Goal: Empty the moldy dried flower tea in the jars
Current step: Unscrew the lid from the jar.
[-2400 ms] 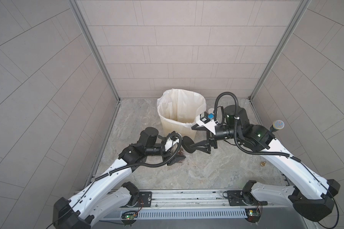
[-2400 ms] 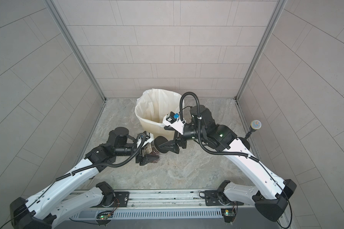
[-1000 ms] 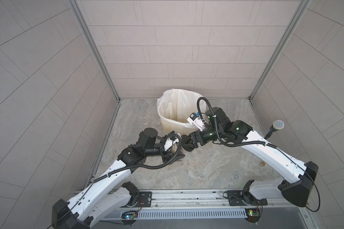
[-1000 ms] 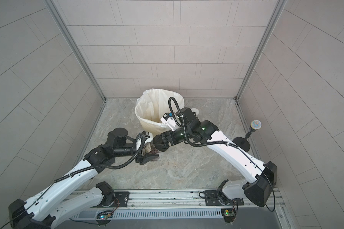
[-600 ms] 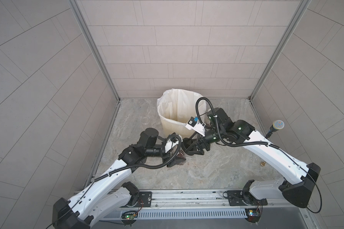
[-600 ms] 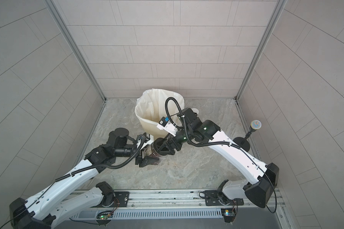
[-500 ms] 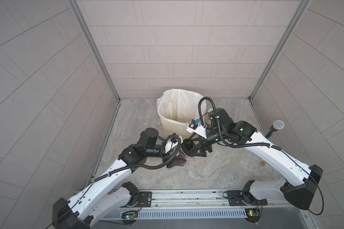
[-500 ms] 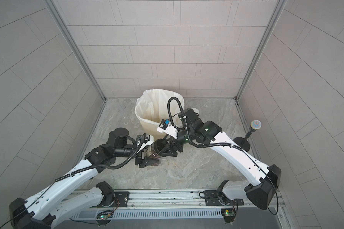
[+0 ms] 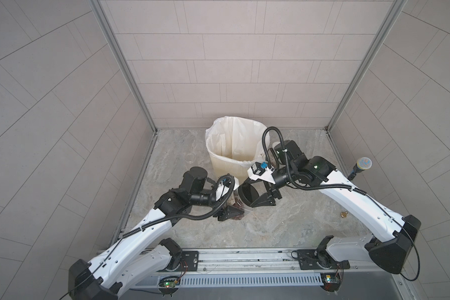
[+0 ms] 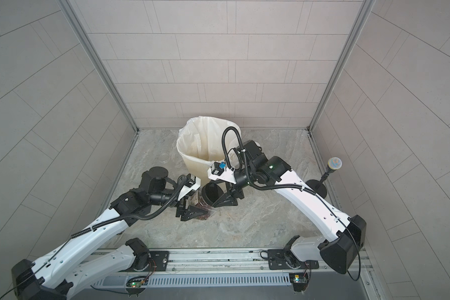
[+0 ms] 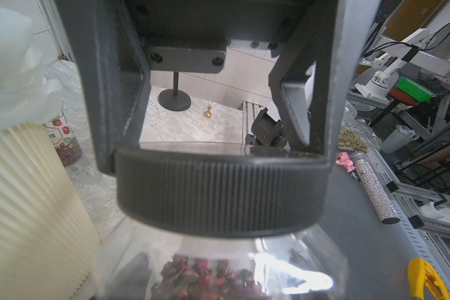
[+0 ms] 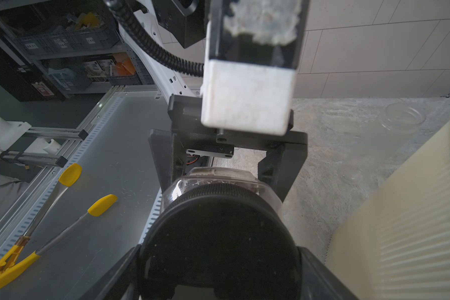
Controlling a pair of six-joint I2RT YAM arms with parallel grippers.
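Right end effector swung lower, clamping black lid; left end effector grips jar, tea inside.

The white liner hides the top of the labelled jar.

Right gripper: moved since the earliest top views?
Yes. The right gripper edged away from the bin, toward the front rail, and now clamps the black lid of the left gripper's squat jar.
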